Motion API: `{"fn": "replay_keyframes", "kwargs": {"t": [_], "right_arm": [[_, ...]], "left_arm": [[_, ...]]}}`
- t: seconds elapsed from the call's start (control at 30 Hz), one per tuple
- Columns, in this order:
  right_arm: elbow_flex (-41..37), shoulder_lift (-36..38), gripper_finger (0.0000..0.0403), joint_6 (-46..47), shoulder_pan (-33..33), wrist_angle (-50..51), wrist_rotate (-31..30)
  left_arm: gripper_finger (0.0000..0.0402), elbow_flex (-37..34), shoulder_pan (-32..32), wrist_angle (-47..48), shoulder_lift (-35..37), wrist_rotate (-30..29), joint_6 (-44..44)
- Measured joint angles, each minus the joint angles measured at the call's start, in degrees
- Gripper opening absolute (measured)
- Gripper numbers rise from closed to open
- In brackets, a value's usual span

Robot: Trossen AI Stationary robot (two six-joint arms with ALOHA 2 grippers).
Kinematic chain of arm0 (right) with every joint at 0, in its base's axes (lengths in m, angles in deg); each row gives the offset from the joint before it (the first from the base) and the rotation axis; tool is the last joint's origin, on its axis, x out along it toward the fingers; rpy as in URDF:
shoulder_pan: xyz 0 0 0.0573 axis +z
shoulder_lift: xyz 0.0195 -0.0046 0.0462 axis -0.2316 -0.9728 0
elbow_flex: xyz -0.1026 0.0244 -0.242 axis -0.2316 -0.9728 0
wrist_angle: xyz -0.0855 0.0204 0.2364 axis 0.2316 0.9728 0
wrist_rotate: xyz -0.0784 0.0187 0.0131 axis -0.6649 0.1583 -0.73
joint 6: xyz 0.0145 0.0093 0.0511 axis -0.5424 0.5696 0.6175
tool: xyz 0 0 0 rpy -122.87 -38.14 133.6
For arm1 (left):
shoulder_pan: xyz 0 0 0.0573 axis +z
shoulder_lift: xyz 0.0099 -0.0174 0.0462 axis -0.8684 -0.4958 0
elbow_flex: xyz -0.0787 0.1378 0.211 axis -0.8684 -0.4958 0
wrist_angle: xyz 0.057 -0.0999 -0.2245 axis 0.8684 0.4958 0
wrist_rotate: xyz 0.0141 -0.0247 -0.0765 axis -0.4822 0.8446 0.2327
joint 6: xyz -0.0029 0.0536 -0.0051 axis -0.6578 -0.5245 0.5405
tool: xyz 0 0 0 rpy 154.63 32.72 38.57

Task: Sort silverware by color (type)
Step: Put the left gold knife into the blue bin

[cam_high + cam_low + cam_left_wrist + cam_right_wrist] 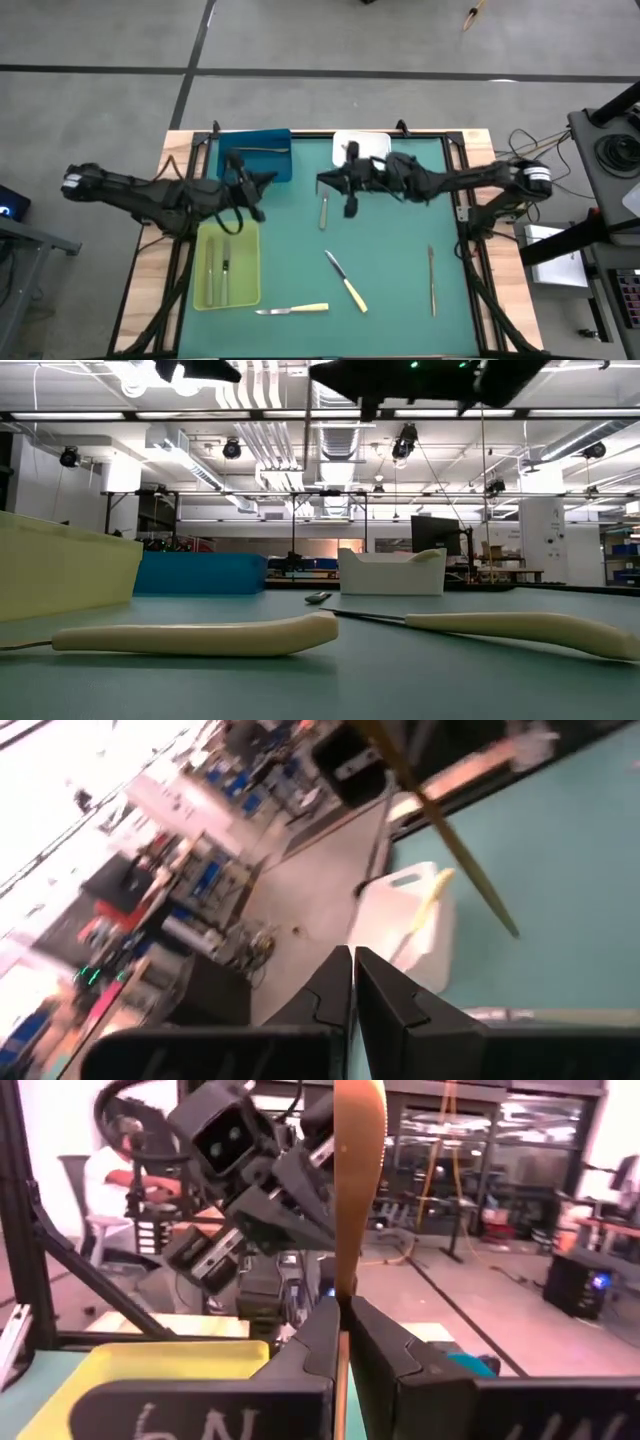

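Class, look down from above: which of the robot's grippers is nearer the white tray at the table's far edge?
The right gripper. It hangs just in front of the white tray. The left gripper is farther off, by the blue tray.

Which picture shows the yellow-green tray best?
The high view: the whole yellow-green tray shows from above, with utensils lying inside. The low view shows only its side wall; the right wrist view shows one rim; the left wrist view misses it.

A robotics lab or workshop: exposed ducts (290, 435) and strip lights (300, 415) overhead (open ceiling), a concrete floor (300, 35), equipment racks, a person (110, 1185) seated at a workstation.
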Motion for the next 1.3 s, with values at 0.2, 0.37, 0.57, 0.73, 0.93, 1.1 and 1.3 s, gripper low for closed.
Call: {"fn": "replay_keyframes", "kwargs": {"t": [0.2, 0.37, 0.57, 0.73, 0.93, 1.1, 1.3], "right_arm": [[10.9, -9.5, 0.0008, 0.0, -6.2, 0.3, 7.4], [21.0, -18.3, 0.0008, -0.5, -9.0, 0.6, 8.7], [32.3, -27.3, 0.0008, 0.5, -12.4, 1.2, 13.1], [41.5, -34.0, 0.0009, 0.1, -14.3, 6.7, 13.2], [53.7, -41.6, 0.0009, -3.0, -15.3, 19.2, 13.3], [64.0, -46.9, 0.0009, -7.1, -15.4, 32.2, 13.2], [72.1, -51.2, 0.0009, -9.6, -15.4, 41.4, 13.1]], "left_arm": [[0.0000, -0.4, 3.9, 0.8, 4.2, 0.7, 2.9], [0.0000, -0.6, 3.7, 0.9, 8.3, 0.8, 4.1], [0.0000, -1.6, 3.7, 1.0, 13.1, 0.8, 4.7], [0.0000, -2.8, 3.7, 1.3, 16.0, 0.8, 5.1], [0.0000, -3.9, 3.7, 1.3, 18.0, 0.7, 5.6], [0.0000, -4.6, 3.7, 1.4, 18.7, 0.7, 5.6], [0.0000, -4.6, 3.7, 1.3, 18.9, 0.6, 6.0]]}}
